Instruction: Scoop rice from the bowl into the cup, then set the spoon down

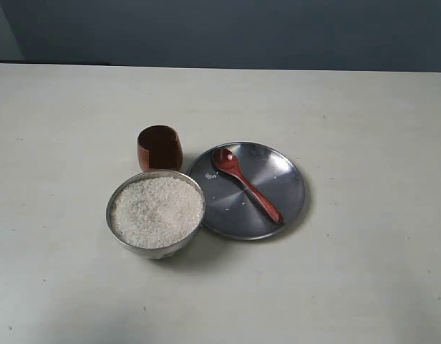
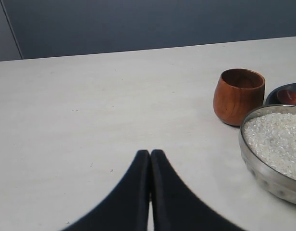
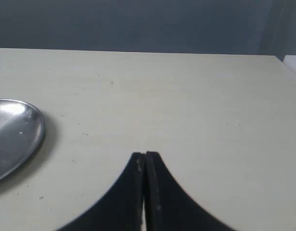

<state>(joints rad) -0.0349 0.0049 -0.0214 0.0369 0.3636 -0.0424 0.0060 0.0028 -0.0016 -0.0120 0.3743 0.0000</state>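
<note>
A silver metal bowl (image 1: pixel 117 228) near the table's middle holds a pale heap of rice (image 1: pixel 157 211). Just behind it stands the reddish-brown wooden cup (image 1: pixel 160 148), upright and empty as far as I can see. The dark wooden spoon (image 1: pixel 246 183) lies on a flat silver plate (image 1: pixel 286 183) to the bowl's right, head toward the back. Neither arm shows in the exterior view. My left gripper (image 2: pixel 150 153) is shut on nothing, off to one side of the cup (image 2: pixel 238 96) and bowl (image 2: pixel 263 171). My right gripper (image 3: pixel 145 155) is shut and empty, beside the plate (image 3: pixel 16 134).
A few stray rice grains (image 1: pixel 210 175) lie on the plate. The pale table (image 1: pixel 364 272) spreads wide on every side, with a dark blue-grey wall behind it. A table edge (image 3: pixel 288 65) shows in the right wrist view.
</note>
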